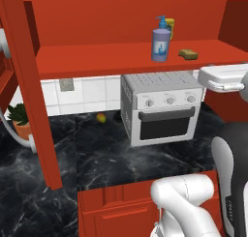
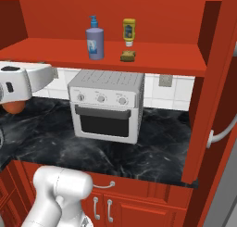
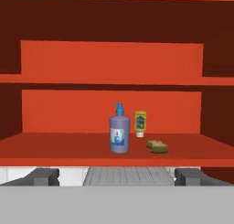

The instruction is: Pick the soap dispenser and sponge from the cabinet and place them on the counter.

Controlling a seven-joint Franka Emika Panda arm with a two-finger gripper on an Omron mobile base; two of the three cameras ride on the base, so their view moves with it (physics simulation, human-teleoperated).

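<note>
Hand view: one soap dispenser, one sponge, one yellow squeeze bottle on the open cabinet shelf. Fingers spread wide, holding nothing. Below, toaster oven and fruit on the bench.

We see a silver toaster oven against white wall tiles, a small fruit beside it, a potted plant farther left, and a yellow squeeze bottle up high.
</note>
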